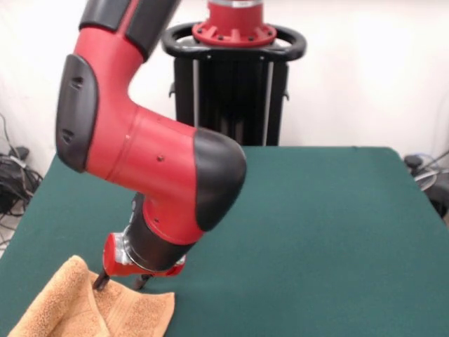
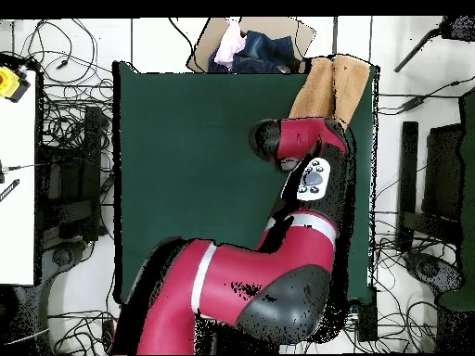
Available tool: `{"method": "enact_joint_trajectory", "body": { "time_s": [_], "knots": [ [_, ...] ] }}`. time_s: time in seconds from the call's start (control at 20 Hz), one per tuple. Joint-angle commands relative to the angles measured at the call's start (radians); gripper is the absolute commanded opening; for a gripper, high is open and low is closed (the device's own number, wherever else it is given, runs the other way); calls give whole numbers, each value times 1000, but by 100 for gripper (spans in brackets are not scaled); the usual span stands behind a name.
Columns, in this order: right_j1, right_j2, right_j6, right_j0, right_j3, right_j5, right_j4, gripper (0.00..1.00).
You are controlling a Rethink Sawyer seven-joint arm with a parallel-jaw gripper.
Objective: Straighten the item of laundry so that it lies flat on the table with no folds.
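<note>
The bench [image 1: 330, 232] has a dark green felt-like top, bare over most of its width in the front view. Behind it stands the black pedestal [image 1: 231, 84] against a pale wall, and cables [image 1: 14, 175] lie on the floor off the left edge. From overhead, the floor around the bench is white and strewn with more cables, a white table with a yellow object [image 2: 9, 82] sits at the left side, and a box holding dark and pink cloth [image 2: 246, 46] sits just beyond the far edge of the bench.

The towel [image 1: 91, 305] is at the near left corner of the bench in the front view, a light orange terry cloth that is bunched and ridged, with a raised peak at its left and a flatter flap spreading right. In the overhead view the towel [image 2: 329, 88] lies at the top right corner of the bench, its long axis running toward that top edge, with a fold down its length.

The red and black arm [image 1: 154, 168] reaches down over the towel. The tool [image 1: 121, 281] has two dark fingers [image 1: 101, 280] set apart, with their tips pressed against the cloth. Whether they pinch any cloth I cannot tell.
</note>
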Motion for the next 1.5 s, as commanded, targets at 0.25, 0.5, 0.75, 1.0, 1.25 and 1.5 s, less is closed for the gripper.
{"method": "enact_joint_trajectory", "body": {
  "time_s": [0.25, 0.5, 0.75, 1.0, 1.25, 1.5],
  "knots": [
    [5, 248, 76, -78, 178, -365, 5, 100],
    [15, 231, 99, -61, 168, -390, -27, 100],
    [9, 218, 128, -51, 173, -418, -41, 0],
    [-6, 216, 113, -51, 187, -392, -45, 0],
    [-4, 194, 116, -41, 192, -371, -54, 0],
    [-36, 179, 131, -27, 244, -364, -55, 0]
  ]
}}
